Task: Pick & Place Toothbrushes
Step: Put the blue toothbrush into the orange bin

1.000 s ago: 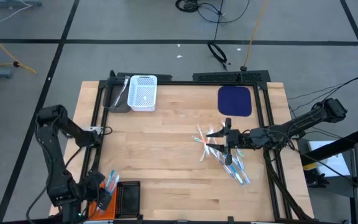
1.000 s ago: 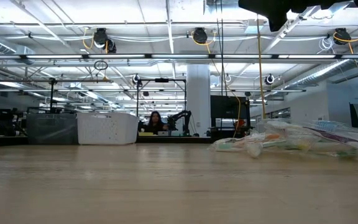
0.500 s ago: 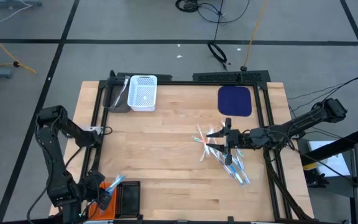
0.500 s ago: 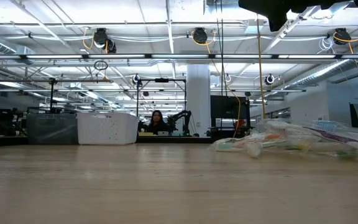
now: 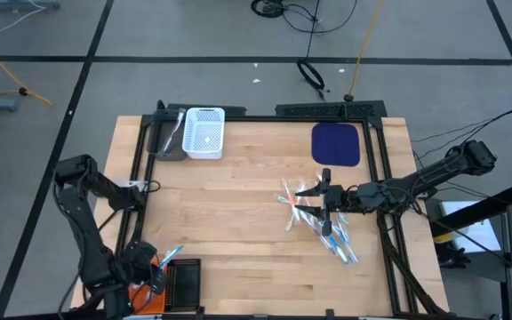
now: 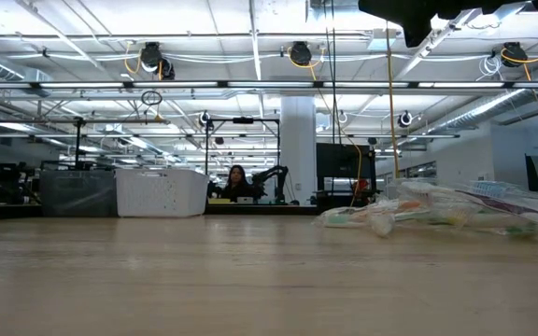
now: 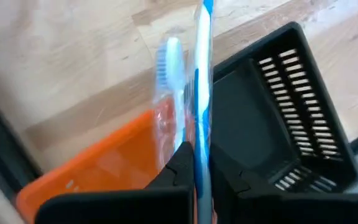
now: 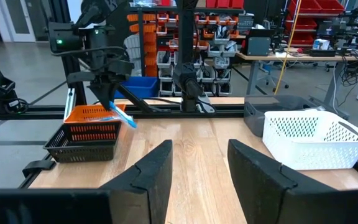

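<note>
My left gripper (image 5: 156, 267) is shut on a blue and white toothbrush (image 5: 170, 256) in a clear wrapper. It hangs over the orange basket (image 5: 140, 293) at the table's near left corner, beside the black basket (image 5: 185, 280). In the right wrist view the toothbrush (image 8: 120, 116) slants just above the orange basket (image 8: 92, 115). Several more toothbrushes (image 5: 323, 227) lie in a pile on the right of the table. My right gripper (image 5: 318, 203) hovers open and level above that pile, touching nothing. My left gripper pinches the toothbrush's handle (image 7: 201, 134) between its two fingers, the fingers slanting steeply down from above. The handle runs out past the fingertips (image 7: 180, 163). The brush is lifted clear above the orange basket.
A white basket (image 5: 204, 132) and a grey one (image 5: 167, 140) stand at the far left of the table. A dark blue mat (image 5: 336, 144) lies at the far right. A black frame (image 5: 136, 178) runs along the table's edges. Bare wood fills the middle.
My left gripper has sunk a little toward the orange basket, carrying the toothbrush. In the high view the brush has swung from pointing toward the far edge to slanting toward the far right.
</note>
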{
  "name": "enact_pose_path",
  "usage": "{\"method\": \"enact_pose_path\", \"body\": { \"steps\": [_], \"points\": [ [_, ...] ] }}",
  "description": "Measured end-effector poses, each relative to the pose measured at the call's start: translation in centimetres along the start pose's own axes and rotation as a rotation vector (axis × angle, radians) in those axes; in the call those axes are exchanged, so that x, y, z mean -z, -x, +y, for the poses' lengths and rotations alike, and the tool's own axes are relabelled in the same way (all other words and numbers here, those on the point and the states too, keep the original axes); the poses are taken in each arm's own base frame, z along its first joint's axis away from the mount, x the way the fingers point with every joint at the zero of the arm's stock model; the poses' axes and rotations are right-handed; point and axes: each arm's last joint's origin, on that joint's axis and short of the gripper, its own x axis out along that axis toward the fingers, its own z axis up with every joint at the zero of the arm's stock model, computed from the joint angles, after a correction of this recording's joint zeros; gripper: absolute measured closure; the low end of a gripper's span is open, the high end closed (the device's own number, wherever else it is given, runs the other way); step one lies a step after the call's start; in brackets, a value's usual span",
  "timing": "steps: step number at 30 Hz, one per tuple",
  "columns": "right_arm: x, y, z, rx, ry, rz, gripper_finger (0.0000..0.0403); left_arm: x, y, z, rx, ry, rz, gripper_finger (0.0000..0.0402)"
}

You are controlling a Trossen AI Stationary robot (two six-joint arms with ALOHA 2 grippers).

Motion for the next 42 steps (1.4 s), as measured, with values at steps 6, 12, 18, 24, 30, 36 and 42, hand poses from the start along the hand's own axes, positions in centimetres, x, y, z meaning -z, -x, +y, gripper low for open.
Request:
{"method": "enact_pose_path", "body": {
  "steps": [6,12,18,24,30,36,42],
  "points": [
    [0.0,0.0,0.0,0.0,0.003,0.001,0.0257,0.5,-0.3,-0.4,-0.089,0.08,0.149,0.038],
    [0.0,0.0,0.0,0.002,0.002,-0.001,0.0259,0.1,-0.1,-0.1,-0.097,0.053,0.099,0.0393],
    [0.0,0.0,0.0,0.002,0.001,-0.001,0.0259,-0.1,0.3,0.8,-0.214,0.009,0.117,0.0392],
    [0.0,0.0,0.0,0.002,0.002,-0.002,0.0261,-0.1,2.6,0.2,-0.204,0.027,0.097,0.0389],
    [0.0,0.0,0.0,0.003,0.002,-0.001,0.0261,0.1,3.8,-0.7,-0.156,0.04,0.111,0.0391],
    [0.0,0.0,0.0,0.002,0.002,-0.001,0.0261,0.3,3.5,-0.7,-0.196,0.047,0.122,0.0394],
    [0.0,0.0,0.0,0.002,0.003,0.0,0.0261,0.5,3.3,-0.8,-0.193,0.048,0.128,0.0364]
  ]
}}
